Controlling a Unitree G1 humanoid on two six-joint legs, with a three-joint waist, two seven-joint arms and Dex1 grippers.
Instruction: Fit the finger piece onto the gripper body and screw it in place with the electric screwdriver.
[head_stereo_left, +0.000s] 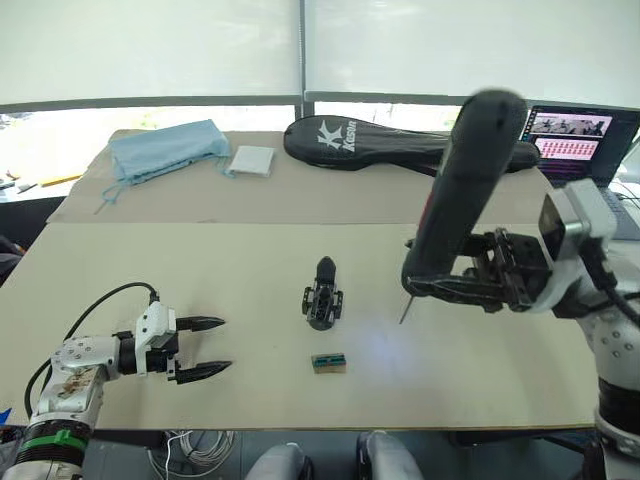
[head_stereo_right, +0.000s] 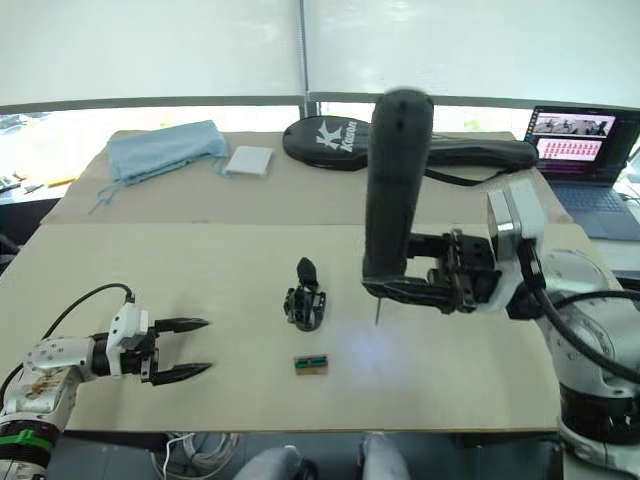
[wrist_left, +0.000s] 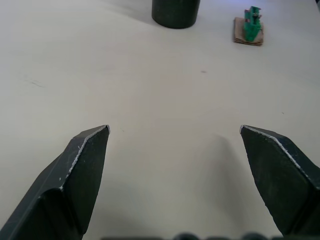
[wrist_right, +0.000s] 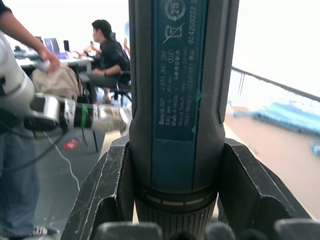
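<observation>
My right tool (head_stereo_right: 400, 285) is clamped around the lower barrel of the electric screwdriver (head_stereo_right: 395, 190), holding it nearly upright above the surface (head_stereo_right: 200, 270), rounded end up and thin bit pointing down, its tip well above the surface. The gripper body (head_stereo_right: 304, 300) sits on the surface just to the left of that bit, its pointed finger piece (head_stereo_right: 305, 268) sticking up and away from me. My left tool (head_stereo_right: 178, 350) rests low over the surface well to the left of the gripper body, fingers spread wide, holding nothing. A small green-brown box (head_stereo_right: 311, 365) lies between my tools, nearer me.
</observation>
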